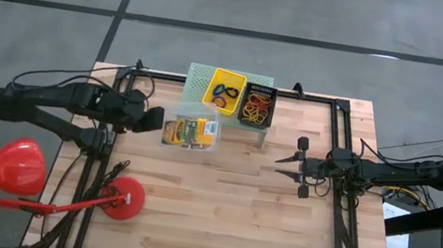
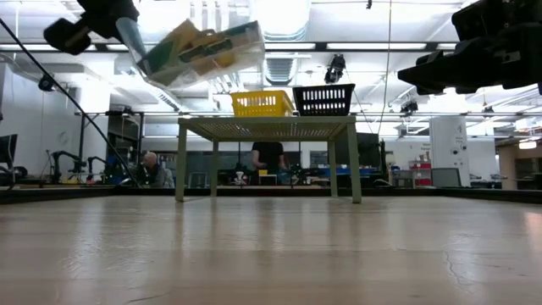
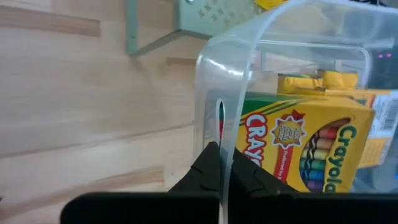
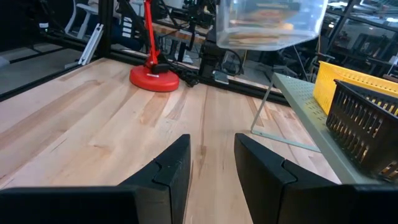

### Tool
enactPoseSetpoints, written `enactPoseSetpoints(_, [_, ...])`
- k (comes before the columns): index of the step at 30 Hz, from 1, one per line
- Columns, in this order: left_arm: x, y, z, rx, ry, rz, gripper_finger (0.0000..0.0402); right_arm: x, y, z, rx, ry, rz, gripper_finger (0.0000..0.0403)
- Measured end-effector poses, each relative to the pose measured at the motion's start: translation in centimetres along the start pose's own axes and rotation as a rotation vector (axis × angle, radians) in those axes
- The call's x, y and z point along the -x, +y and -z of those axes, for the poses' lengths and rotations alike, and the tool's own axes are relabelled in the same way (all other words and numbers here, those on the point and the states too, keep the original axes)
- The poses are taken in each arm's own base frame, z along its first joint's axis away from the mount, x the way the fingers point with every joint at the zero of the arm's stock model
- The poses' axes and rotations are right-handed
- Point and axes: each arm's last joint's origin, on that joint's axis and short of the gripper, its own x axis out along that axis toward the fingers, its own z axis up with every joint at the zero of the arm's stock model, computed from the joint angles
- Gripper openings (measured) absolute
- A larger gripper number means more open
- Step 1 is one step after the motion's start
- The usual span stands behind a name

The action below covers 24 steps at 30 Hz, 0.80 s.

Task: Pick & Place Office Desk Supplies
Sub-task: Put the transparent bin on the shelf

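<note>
The light wooden slatted table (image 1: 217,211) carries a mint-green perforated metal stand (image 2: 267,127) at its far edge. A clear plastic rectangular bin (image 1: 191,130), tilted in the air just in front of the stand, holds yellow crayon boxes (image 3: 298,149) lying on their sides. On the stand, a yellow mesh basket (image 1: 212,85) contains blue and black ring rolls (image 1: 225,94); beside it a black mesh basket (image 1: 243,114) contains coloured rubber bands (image 1: 259,105). The left gripper (image 3: 219,163) is clamped on the bin's wall. The right gripper (image 4: 212,162) hovers with fingers apart, well to the right.

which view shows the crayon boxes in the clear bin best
The left wrist view: the crayon boxes are large in it, print readable through the clear bin. The high view shows them small, the low view from below, the right wrist view only blurred.
</note>
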Motion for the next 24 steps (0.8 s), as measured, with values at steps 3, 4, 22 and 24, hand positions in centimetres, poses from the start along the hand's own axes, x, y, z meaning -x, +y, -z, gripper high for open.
enactPoseSetpoints(3, [0.7,0.4,-0.1,0.022,0.0,-0.018,0.0,0.0,0.0,0.0,0.0,0.0,0.0,0.0121])
enactPoseSetpoints(4, [0.9,0.6,-0.1,0.031,0.0,-0.019,0.0,0.0,0.0,0.0,0.0,0.0,0.0,0.0121])
enactPoseSetpoints(22, [3.8,3.2,-1.3,0.568,-0.252,0.057,0.0,0.0,0.0,0.0,0.0,0.001,0.0,0.0121])
enactPoseSetpoints(24, [3.9,3.2,-1.4,0.634,-0.302,0.079,0.0,0.0,0.0,0.0,0.0,0.001,0.0,0.0121])
